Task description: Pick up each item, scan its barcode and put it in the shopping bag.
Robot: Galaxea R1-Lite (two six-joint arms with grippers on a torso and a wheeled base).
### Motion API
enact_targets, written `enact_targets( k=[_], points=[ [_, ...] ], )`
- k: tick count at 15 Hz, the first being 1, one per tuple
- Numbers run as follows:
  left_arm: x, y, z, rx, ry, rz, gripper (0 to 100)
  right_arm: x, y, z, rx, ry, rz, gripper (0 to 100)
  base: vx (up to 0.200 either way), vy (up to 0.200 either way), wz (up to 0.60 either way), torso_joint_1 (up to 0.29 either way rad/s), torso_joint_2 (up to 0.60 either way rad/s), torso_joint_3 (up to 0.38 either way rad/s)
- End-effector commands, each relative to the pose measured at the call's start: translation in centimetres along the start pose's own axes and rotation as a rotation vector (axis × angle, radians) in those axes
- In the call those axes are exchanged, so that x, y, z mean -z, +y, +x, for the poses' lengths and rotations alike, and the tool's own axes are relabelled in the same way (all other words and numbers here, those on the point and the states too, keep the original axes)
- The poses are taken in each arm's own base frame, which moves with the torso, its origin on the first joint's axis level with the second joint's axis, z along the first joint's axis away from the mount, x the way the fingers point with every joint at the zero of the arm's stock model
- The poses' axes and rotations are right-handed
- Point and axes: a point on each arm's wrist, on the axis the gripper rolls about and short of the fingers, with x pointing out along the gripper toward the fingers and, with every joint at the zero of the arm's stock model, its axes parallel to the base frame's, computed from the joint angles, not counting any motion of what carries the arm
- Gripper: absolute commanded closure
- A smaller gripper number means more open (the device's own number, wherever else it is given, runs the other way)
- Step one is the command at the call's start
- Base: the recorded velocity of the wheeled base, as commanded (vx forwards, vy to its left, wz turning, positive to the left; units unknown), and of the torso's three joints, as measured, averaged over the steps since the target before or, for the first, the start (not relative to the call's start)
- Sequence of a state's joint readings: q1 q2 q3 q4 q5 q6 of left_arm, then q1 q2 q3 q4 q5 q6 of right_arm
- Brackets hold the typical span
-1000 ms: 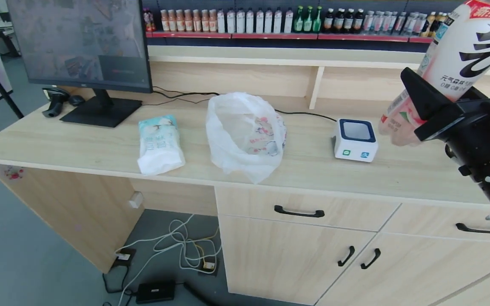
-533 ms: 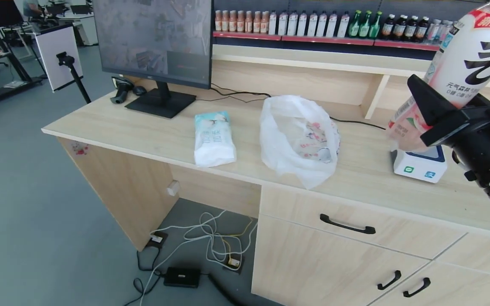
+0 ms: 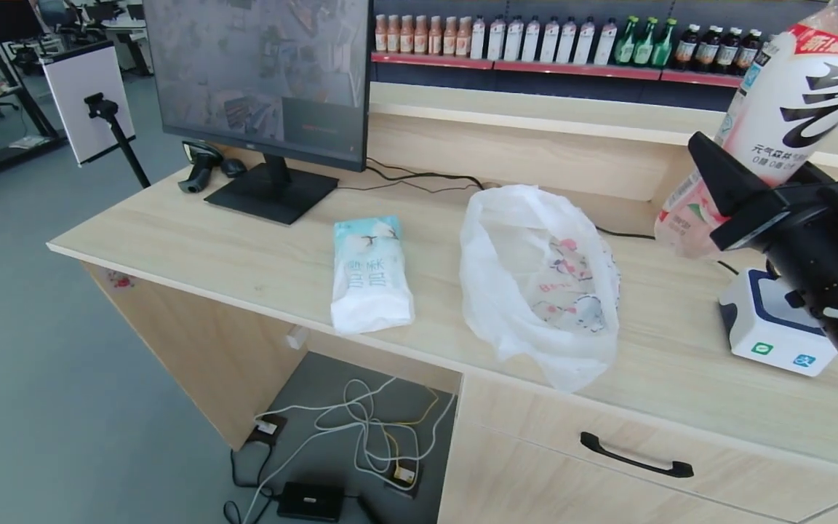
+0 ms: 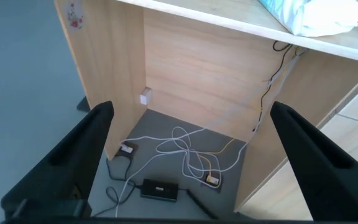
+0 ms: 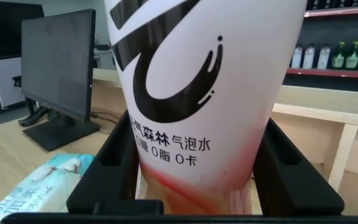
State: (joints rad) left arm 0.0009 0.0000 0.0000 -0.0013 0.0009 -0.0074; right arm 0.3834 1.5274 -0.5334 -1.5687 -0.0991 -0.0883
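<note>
Bottle [image 3: 790,109] is gripped in right pincer [image 3: 753,191], tilted, held high over the right end of the bench [image 3: 208,240].

Head view: the whole frame is shifted against 1 s ago, so the camera has been moved and the bench items are not counted as moved. Grip on bottle is unchanged. Relative to scanner [image 3: 772,327], the bottle base was seen on its right side 1 s ago, over it 0.5 s ago, and is now seen on the bag side, with the scanner under the arm. Shopping bag [image 3: 535,284] is lying open-mouthed mid-bench, no item seen inside. Tissue pack [image 3: 372,276] is lying flat just left of the bag, not yet handled.

Left wrist view: left pincer [image 4: 191,109] is held wide open, nothing in it, hanging below bench level in front of the open bay with floor cables [image 4: 191,155].

Right wrist view: bottle is clamped between both fingers, label facing the camera.

Judgement: scan pass is probably done or being finished; bagging the bottle is expected next. Whether the barcode was read cannot be told.
</note>
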Motion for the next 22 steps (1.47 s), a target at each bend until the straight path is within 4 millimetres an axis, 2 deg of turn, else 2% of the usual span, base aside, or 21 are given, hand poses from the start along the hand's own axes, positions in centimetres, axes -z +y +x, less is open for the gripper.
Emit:
enact_targets(
  k=[1,4,6,10,12,18,22],
  points=[
    [0.0,0.0,0.0,-0.001,0.000,0.000,0,0.7,0.1,-0.2,-0.012,0.025,0.009,100,0.200,0.000,0.00,0.022,0.02,-0.012],
    [0.0,0.0,0.0,-0.001,0.000,-0.002,0,2.4,0.5,-0.3,-0.173,0.079,0.042,100,0.200,0.000,0.00,-0.022,0.00,0.007],
    [0.0,0.0,0.0,-0.001,0.000,0.000,0,3.1,0.1,0.2,-0.167,0.093,0.037,100,0.000,0.000,0.00,0.000,0.00,0.000],
    [0.0,0.0,0.0,0.000,0.000,0.000,0,5.5,0.5,3.1,-0.163,0.099,0.086,100,0.000,0.000,0.00,0.000,0.00,0.000],
    [0.0,0.0,0.0,-0.001,0.000,0.000,0,6.5,0.7,3.7,-0.164,0.113,0.092,100,0.000,0.000,0.00,0.000,0.00,0.000],
    [0.0,0.0,0.0,0.000,0.000,0.000,0,11.4,1.2,6.0,-0.163,0.173,0.129,100,0.000,0.000,0.00,0.000,0.00,0.000],
    [0.0,0.0,0.0,-0.001,0.000,0.001,0,13.2,1.3,7.3,-0.158,0.169,0.135,100,0.000,0.000,0.00,0.000,0.00,0.000]
  ],
)
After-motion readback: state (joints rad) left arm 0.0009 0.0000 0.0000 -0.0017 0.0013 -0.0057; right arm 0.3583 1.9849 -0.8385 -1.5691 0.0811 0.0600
